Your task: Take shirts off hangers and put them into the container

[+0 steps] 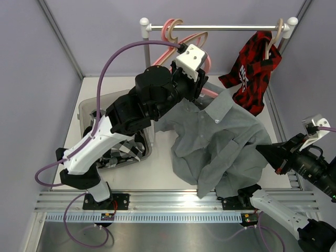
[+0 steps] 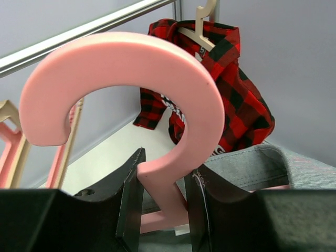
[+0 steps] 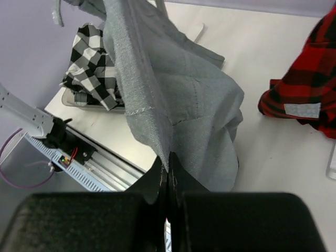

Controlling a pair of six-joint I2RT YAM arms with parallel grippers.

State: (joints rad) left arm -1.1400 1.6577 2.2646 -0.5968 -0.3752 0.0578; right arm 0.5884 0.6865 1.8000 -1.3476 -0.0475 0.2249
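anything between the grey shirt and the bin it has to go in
Yes. The left arm stretches directly over the container, between it and the grey shirt. The shirt also appears to hang on the pink hanger clamped in the left gripper, while the right gripper pinches one edge.

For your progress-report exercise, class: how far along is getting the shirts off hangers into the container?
Done: a black-and-white plaid shirt lies in the container, two bare hangers on the rail. In hand: the left gripper clamps the pink hanger while the right gripper pinches an edge of the grey shirt. Left: binning the grey shirt, then the red plaid shirt hanging on its tan hanger.
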